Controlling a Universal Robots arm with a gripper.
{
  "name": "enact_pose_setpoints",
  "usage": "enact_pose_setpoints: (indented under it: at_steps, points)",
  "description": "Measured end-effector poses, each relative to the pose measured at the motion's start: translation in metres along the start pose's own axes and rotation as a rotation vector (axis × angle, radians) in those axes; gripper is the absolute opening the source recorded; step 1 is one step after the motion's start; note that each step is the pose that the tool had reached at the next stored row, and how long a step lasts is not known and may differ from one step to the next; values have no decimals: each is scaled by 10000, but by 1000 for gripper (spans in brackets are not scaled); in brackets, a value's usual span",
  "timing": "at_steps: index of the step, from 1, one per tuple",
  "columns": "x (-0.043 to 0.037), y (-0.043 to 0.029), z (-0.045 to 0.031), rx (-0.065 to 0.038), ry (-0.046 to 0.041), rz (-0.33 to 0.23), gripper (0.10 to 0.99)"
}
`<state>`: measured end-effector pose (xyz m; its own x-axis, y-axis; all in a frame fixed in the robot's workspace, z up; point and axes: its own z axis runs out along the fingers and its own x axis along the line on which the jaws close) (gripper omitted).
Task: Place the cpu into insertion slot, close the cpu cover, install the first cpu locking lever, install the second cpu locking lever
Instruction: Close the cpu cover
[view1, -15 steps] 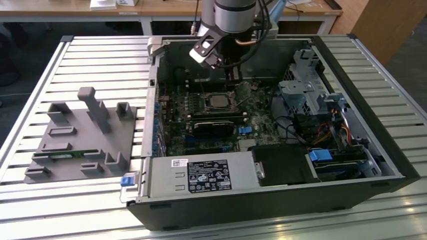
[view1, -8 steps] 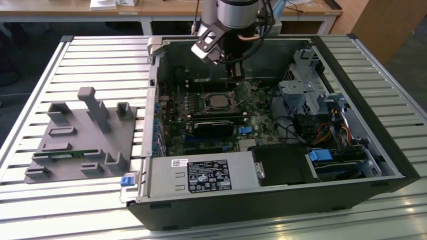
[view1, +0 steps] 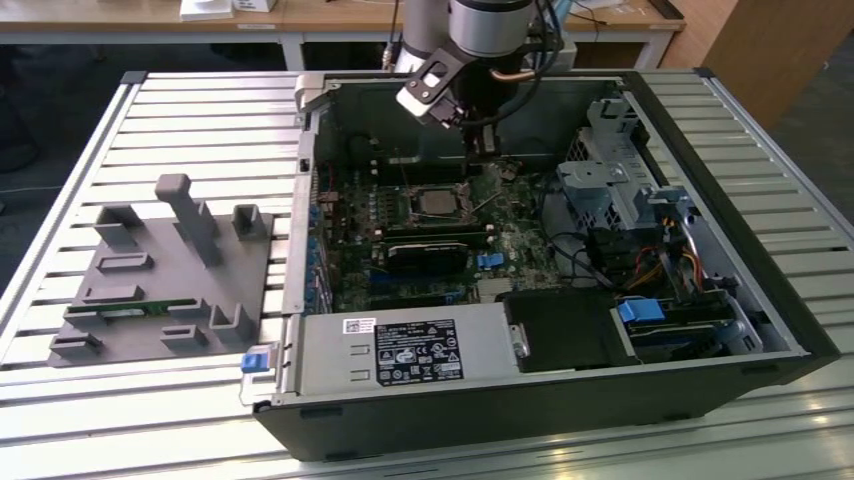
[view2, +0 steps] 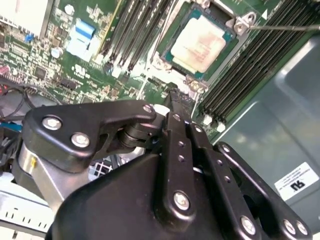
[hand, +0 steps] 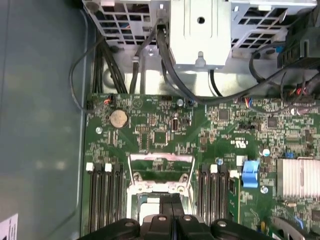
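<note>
The chip (view2: 202, 42) already lies flat in its socket on the green board, its pale metal top bare and uncovered in the second wrist view. In the exterior view it sits near the middle of the board (view1: 434, 203) inside the open computer case (view1: 747, 330). Placing it looks finished, so the step in hand is most likely closing the cover. In the first wrist view the cover (hand: 161, 158) seems to stand raised at the socket's far edge, with the board showing through its window, though the angle makes this hard to confirm. The gripper (view2: 179, 100) hovers just beside the socket with its two fingers pressed together and nothing between them. In the exterior view it hangs over the board, off the chip towards the case's back wall (view1: 483, 148). A thin metal lever (view2: 287, 27) sticks out past the socket corner and appears unlatched. Closing the cover would call for a gentle push on the frame's free edge, keeping the fingertips clear of the chip's top and the memory slots (view2: 240, 75) on either side.
</note>
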<state>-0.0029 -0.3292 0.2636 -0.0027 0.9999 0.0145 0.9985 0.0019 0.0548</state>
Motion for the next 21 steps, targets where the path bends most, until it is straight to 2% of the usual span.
enact_pose_setpoints:
  at_steps: [10,14,18,21]
  points:
    - [-1,128,40,17,2,1,106]
    - [-1,223,50,77,0,1,106]
    - [0,307,57,186,2,3,106]
    - [9,331,62,202,3,3,106]
